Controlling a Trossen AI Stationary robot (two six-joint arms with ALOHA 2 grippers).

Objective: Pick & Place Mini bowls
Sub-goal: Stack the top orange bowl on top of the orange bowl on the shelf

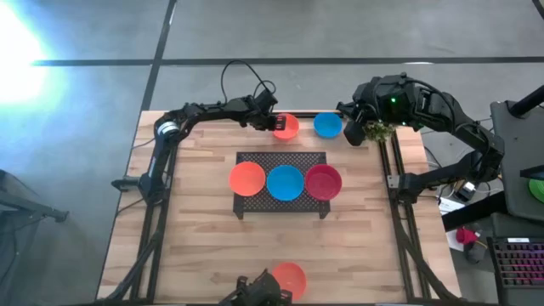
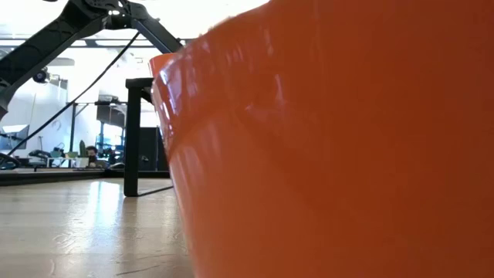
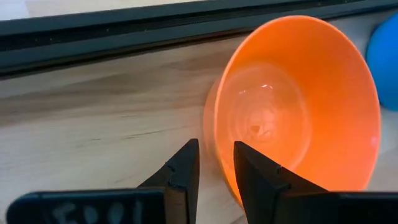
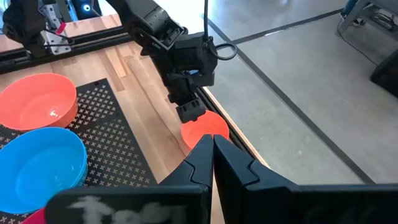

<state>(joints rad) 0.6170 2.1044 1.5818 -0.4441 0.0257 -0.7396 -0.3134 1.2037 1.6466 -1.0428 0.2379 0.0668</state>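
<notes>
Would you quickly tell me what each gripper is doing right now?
Left gripper: jaws astride the rim of the orange bowl at the table's far edge, not yet gripping it.
Right gripper: shut, holding nothing, near the far right corner.

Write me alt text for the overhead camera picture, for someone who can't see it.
Seen from above, the left gripper is open around the rim of an orange mini bowl at the wooden table's far edge, beside a blue mini bowl. Three bowls, orange, blue and red, sit in a row on a dark mesh rack; the right gripper waits nearby.
</notes>
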